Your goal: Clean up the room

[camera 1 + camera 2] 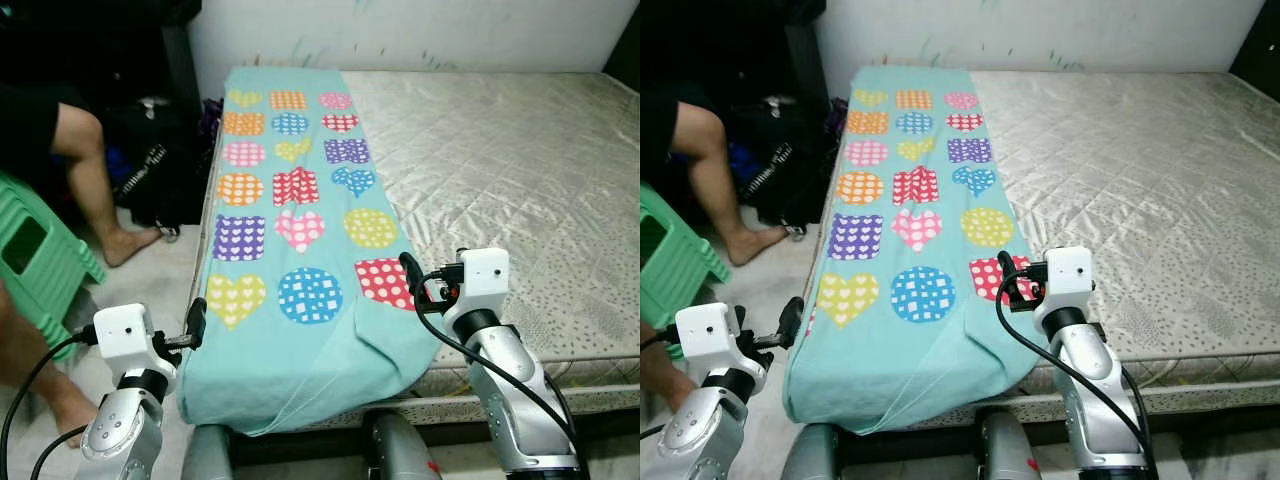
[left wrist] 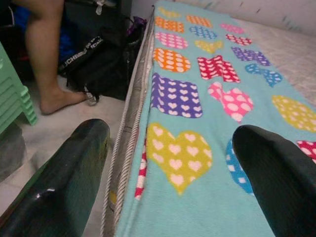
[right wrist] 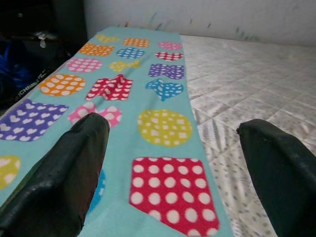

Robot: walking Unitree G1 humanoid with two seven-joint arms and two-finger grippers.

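Blanket (image 1: 300,230): spread along the mattress (image 1: 500,170) edge.
Left gripper (image 2: 168,173): fingers spread, held beside the blanket's left edge.
Right gripper (image 3: 168,163): fingers spread, nothing pinched.

The blanket (image 1: 300,250) is turquoise with polka-dotted hearts, circles and squares in yellow, blue, red, purple, pink and orange, the mattress (image 1: 510,180) quilted silvery beige with grey specks, the stool (image 1: 35,260) mint green at nine o'clock.

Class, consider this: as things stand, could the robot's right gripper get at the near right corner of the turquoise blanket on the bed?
Probably yes. The right gripper, fingers open, hovers above the blanket near its red dotted patch, with nothing between them.
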